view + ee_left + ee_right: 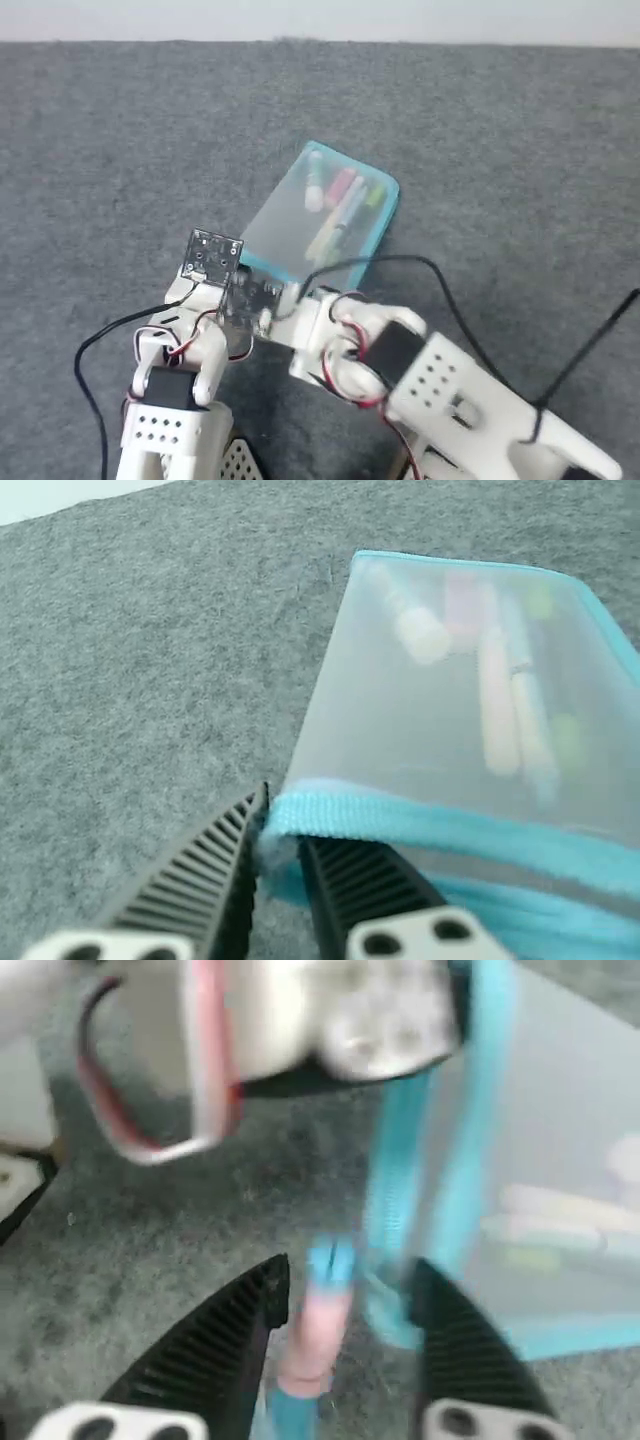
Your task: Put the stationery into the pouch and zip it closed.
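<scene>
The pouch (325, 215), looking soft, light and slippery, is lying mid-way across the bench (120, 150) with the stationery (505, 710) inside, the left claw (275, 855) pinching its zip-end corner and the right claw (345, 1290) gaping around the small pull (315, 1345) worth gripping.

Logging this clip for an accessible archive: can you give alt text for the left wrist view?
The left gripper pinches the turquoise-edged corner of a translucent plastic zip pouch lying on a grey felt table; pale coloured pens show through its side.
</scene>
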{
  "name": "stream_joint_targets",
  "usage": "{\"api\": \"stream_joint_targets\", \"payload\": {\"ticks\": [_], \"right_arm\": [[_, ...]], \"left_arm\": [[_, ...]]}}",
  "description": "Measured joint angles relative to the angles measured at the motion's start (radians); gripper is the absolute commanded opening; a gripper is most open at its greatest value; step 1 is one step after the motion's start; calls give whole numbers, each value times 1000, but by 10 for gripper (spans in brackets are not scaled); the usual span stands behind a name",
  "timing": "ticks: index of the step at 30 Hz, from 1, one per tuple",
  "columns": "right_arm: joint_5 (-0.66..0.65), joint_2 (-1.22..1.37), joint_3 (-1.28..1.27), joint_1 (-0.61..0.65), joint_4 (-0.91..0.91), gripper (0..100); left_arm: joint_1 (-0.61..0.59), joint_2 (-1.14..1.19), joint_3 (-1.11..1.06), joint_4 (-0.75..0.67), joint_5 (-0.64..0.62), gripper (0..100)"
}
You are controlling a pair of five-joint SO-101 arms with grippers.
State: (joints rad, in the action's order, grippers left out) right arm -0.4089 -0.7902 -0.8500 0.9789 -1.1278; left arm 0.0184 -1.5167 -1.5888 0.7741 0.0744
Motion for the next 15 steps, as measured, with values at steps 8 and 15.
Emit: {"api": "stream_joint_targets", "payload": {"ticks": [8, 15], "right_arm": [[-80, -338, -218, -126, -46, 341], [-206, -471, -474, -331, 135, 340]], "left_arm": [[-5, 2, 0, 0, 0, 9], [-5, 2, 17, 38, 0, 9]]}}
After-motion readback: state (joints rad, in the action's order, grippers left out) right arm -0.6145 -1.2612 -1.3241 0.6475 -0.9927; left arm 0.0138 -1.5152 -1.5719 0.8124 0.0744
